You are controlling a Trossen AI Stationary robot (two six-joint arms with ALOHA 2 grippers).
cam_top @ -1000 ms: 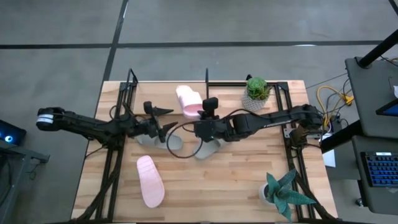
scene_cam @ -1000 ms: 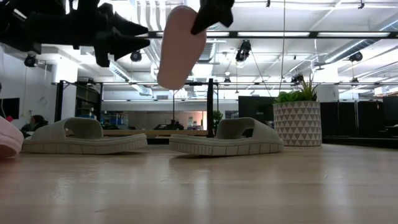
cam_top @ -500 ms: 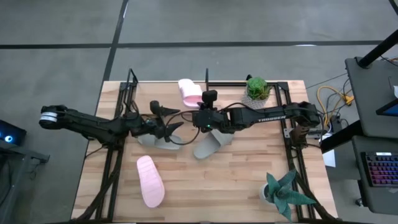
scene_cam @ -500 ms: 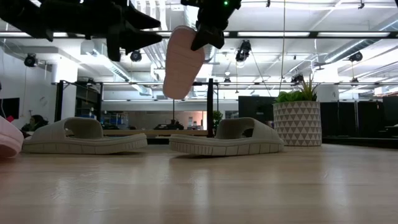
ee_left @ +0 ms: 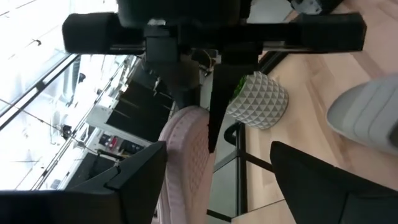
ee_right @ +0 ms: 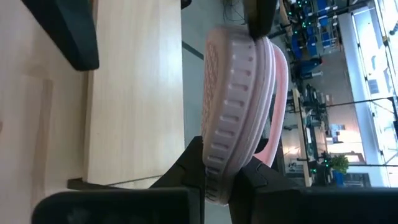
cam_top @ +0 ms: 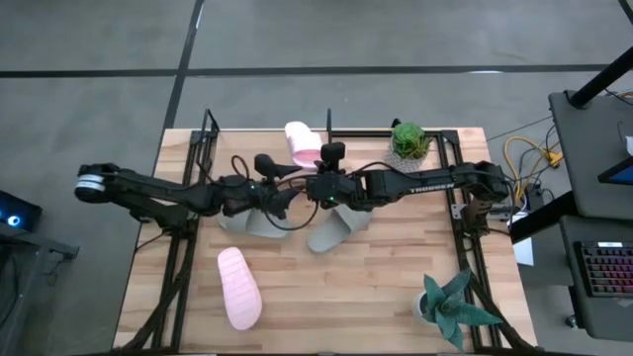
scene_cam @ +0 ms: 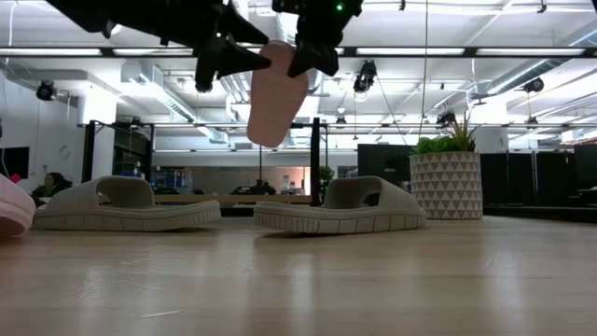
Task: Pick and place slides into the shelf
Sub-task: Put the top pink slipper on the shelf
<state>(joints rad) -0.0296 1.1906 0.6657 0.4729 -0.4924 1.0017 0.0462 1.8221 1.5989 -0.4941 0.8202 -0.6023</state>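
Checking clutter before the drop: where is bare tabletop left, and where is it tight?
Free: between the pink slide lying flat and the spiky plant; also right of the grey slides. Crowded: the middle, where both grippers meet around the lifted pink slide.

Grey concrete floor (cam_top: 396,35) surrounds the table; strip lights (scene_cam: 438,51) line the ceiling.

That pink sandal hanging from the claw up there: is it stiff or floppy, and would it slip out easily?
Probably fairly stiff: the pink sandal hangs down nearly straight from the right claw without drooping. It seems light, since a pinch at one end carries it. Its ribbed sole edge likely gives grip, though held only at one end it might swing.
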